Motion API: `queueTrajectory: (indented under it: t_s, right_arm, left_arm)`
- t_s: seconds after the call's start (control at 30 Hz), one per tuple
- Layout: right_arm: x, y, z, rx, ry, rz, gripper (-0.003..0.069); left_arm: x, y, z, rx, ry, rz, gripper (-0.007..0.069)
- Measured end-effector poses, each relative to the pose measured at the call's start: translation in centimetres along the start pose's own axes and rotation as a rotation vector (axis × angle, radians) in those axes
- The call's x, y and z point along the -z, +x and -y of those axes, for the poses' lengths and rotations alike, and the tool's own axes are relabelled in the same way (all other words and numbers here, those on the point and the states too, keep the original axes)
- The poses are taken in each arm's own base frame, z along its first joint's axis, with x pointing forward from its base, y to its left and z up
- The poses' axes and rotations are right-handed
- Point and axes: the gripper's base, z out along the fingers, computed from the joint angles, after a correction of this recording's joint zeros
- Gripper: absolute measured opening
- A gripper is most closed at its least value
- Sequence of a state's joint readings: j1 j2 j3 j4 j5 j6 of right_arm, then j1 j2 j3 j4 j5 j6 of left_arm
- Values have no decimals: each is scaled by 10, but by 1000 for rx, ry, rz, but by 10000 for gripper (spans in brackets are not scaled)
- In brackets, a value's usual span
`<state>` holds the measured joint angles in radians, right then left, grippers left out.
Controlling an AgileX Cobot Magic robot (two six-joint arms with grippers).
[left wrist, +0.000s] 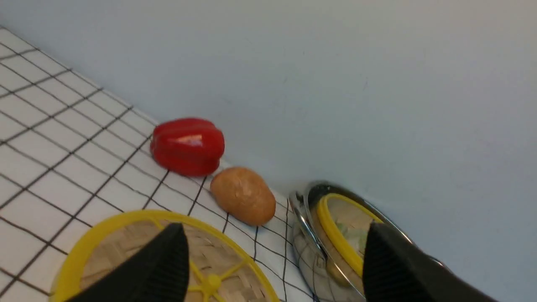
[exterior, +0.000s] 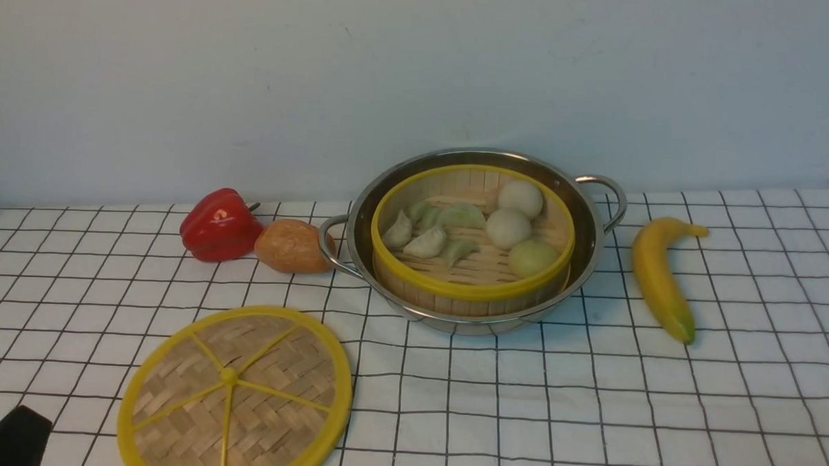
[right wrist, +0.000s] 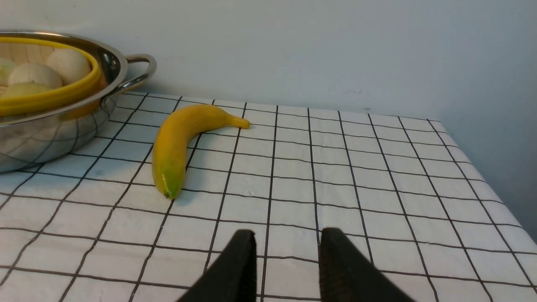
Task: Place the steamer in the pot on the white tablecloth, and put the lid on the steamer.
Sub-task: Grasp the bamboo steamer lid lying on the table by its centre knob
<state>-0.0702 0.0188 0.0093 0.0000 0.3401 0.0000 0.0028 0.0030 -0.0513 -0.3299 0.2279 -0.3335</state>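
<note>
the left gripper (left wrist: 275, 264) has its two black fingers spread wide and holds nothing. it hangs above the near left part of the white tablecloth (exterior: 588, 404), one finger showing in front of the lid (exterior: 236, 392); it does not touch the lid. in the front view only a dark corner of this arm shows at the near left edge.

the right gripper (right wrist: 287, 264) has its fingers a narrow gap apart, empty, above bare cloth at the near right.

the lid lies flat on the cloth at the near left, knob and yellow spokes facing up, apart from the pot (exterior: 589, 225).

farther back, near the middle, the shiny pot stands on the cloth with a looped handle at each side. the steamer (exterior: 468, 290) sits inside it, uncovered, its yellow rim within the pot's rim. pale green dumplings (exterior: 428, 240) and round buns (exterior: 508, 228) lie on its slatted floor.

a banana (exterior: 658, 276) lies on the cloth just right of the pot. to the pot's left a brown potato (exterior: 293, 246) rests right by the handle, with a red pepper (exterior: 220, 225) beside it.

the cloth carries a thin black grid and ends at a plain pale wall (exterior: 420, 74).
</note>
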Motion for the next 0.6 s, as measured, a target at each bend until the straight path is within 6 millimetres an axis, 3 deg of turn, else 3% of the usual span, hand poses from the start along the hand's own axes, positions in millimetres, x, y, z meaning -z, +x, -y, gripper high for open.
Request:
queueTrajectory:
  t_s: [0.33,0.43,0.6]
  right_arm:
    - [0,0,0,0,0,0,240]
    - [0,0,0,0,0,0,240]
    - [0,0,0,0,0,0,240]
  left_arm:
    - [1,-33,36,-120,-26,-206,515]
    - [-2,-52,56,-296,-53,-399,515]
    - [-26,-70,66,-465,-137,-692,512]
